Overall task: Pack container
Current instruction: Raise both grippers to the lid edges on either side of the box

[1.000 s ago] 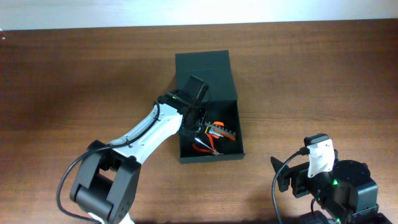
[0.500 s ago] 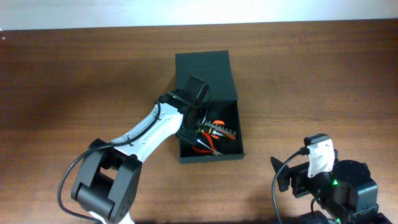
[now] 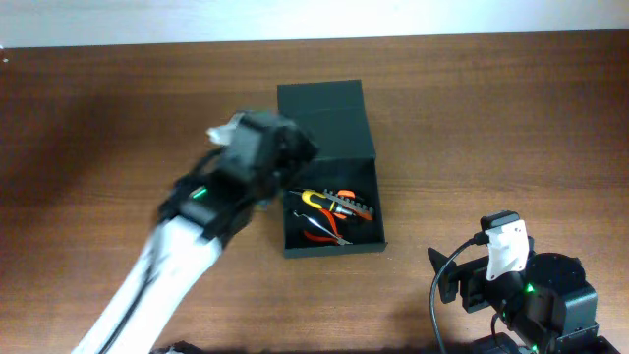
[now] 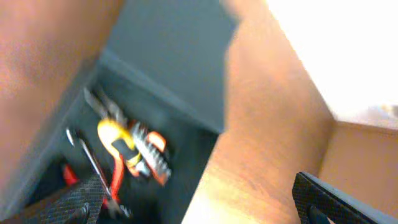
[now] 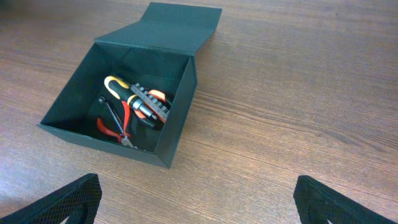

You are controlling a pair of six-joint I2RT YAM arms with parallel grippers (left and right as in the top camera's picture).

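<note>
Brown wooden tabletop [image 3: 98, 118]; dark green-black matte rectangular box [image 5: 177, 124] looks light, stiff, so I'd pinch the flap lid [image 5: 168, 28] edge. The left hand [image 4: 202, 202] and right hand [image 5: 202, 199] are both spread.

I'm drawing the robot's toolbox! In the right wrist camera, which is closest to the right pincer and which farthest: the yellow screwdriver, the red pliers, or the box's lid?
Starting from the right pincer:
1. red pliers, in the near part of the container
2. yellow screwdriver, just behind them, deeper inside
3. lid, folded open beyond the far wall
</note>
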